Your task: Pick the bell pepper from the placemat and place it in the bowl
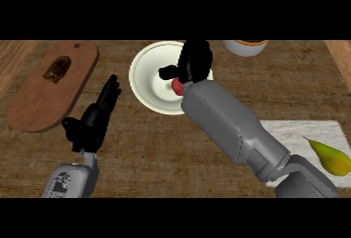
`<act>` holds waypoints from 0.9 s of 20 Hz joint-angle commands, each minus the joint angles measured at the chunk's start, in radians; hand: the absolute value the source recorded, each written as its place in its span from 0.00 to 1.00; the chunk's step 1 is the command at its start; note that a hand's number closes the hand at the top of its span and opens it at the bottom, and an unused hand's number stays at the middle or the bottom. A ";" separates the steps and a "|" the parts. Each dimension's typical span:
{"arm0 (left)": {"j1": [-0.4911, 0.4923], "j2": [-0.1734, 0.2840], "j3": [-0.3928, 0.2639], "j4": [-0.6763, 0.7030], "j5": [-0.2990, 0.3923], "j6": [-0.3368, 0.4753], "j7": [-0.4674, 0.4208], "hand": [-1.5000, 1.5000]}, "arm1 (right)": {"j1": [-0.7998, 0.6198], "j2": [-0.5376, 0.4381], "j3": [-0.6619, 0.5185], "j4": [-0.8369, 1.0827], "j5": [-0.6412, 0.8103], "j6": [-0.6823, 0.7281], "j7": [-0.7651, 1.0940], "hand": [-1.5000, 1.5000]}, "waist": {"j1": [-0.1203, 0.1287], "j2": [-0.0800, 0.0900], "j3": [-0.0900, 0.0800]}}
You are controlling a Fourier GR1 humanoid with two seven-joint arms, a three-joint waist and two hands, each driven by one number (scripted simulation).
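Bell pepper (177, 86): only a small red patch of it shows, under the black right hand (193, 62), over the inside of the cream bowl (147, 74). It rests in the bowl.

Right hand: it lies over the right half of the bowl, fingers pointing to the far side and the thumb out to the left. The fingers reach past the red patch, so the hand is open, not clamped on the bell pepper, and only hides most of it. Its grey forearm (233, 125) runs from the near right corner up to the bowl, crossing the left edge of the white placemat (305, 130).

Placemat: near right of the counter, bearing a yellow-green pear (330, 158) that lies with its stem end to the far left.

Left hand (94, 118): near left, beside the wooden cutting board (41, 104); its fingers are straight and close together, pointing to the far side, holding nothing and touching nothing.

Cutting board: oval, far left, with a brown item (57, 69) at its far end, too dark to identify.

Cup (245, 46): a pale cup with an orange rim, at the far edge, right of the bowl, partly cut off.
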 commanded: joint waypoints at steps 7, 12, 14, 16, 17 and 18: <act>0.048 -0.005 -0.010 -0.028 -0.014 0.010 0.003 0.50 | 0.044 0.003 -0.041 -0.141 -0.046 -0.241 0.000 0.00 | -0.035 -0.014 0.000; 0.057 0.042 0.061 0.013 0.025 -0.019 -0.032 0.50 | 0.158 0.001 -0.119 -0.316 -0.069 -0.200 -0.073 0.00 | -0.069 -0.018 0.000; 0.071 0.029 0.041 -0.013 0.005 -0.002 -0.013 0.50 | 0.234 -0.004 -0.092 -0.426 -0.039 -0.185 -0.064 0.00 | -0.074 -0.022 0.000; 0.085 0.024 0.031 -0.038 -0.002 0.002 -0.018 0.50 | 0.323 -0.021 -0.088 -0.527 -0.046 -0.168 -0.099 0.00 | -0.073 -0.021 0.000; 0.143 -0.006 -0.006 -0.065 -0.024 0.022 -0.038 0.50 | 0.349 -0.026 -0.082 -0.563 -0.040 -0.144 -0.099 0.00 | -0.069 -0.021 0.000; 0.132 -0.039 -0.030 -0.092 -0.038 0.054 0.006 0.50 | 0.402 -0.014 -0.051 -0.607 -0.010 -0.173 -0.086 0.00 | -0.073 -0.023 0.000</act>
